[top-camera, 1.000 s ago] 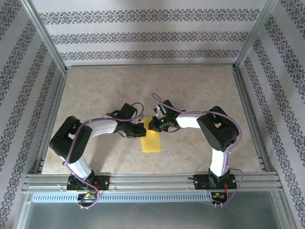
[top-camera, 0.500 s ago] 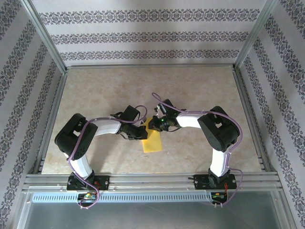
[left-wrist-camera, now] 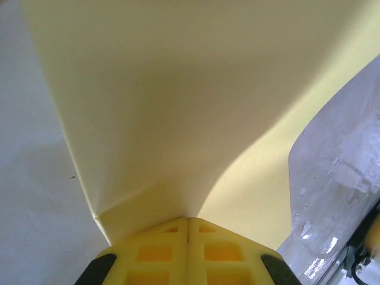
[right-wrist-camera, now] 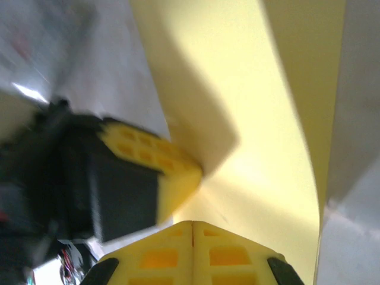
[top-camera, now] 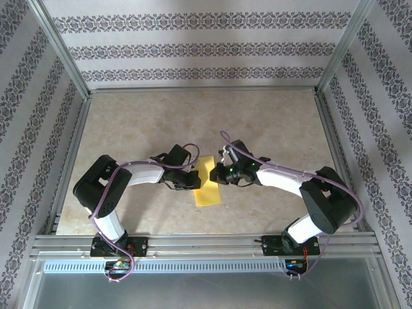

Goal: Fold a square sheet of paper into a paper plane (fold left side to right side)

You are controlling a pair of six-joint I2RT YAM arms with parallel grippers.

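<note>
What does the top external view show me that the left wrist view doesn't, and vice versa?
Top external: the square sheet of paper on the table, with the left gripper at its left edge and the right gripper at its right. Left wrist: shut fingers close up, with paper bowing upward from their tips. Both: the yellow sheet, partly lifted.

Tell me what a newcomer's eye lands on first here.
The square sheet of paper, bright yellow, stands out against the pale tabletop, mid-table toward the near edge. In the wrist views it bows upward rather than lying flat. The left gripper and right gripper meet over it from either side, both with fingers shut, the left pinching the sheet's edge.
</note>
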